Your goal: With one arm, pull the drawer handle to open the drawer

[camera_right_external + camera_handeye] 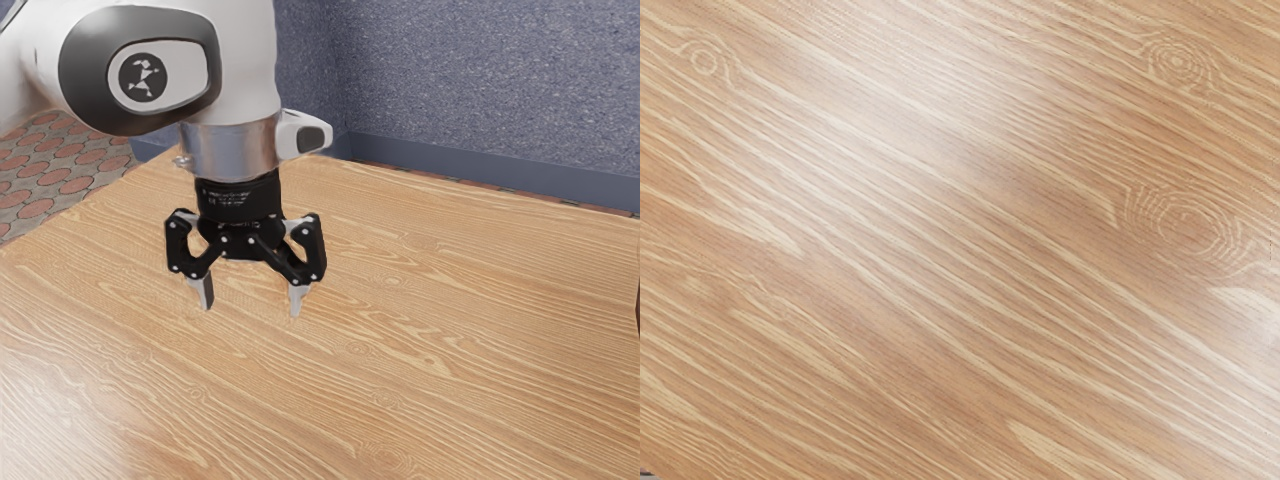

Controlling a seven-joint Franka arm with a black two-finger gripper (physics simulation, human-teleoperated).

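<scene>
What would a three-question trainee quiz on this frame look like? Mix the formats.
1. True or false: the gripper is shut on an object.
2. Which surface lies below the gripper? A) metal tray B) wooden table C) glass shelf
3. Fill in: the gripper's fingers point ____, toward that surface.

Key: 1 false, the fingers are spread with nothing between them; 2 B; 3 down.
</scene>
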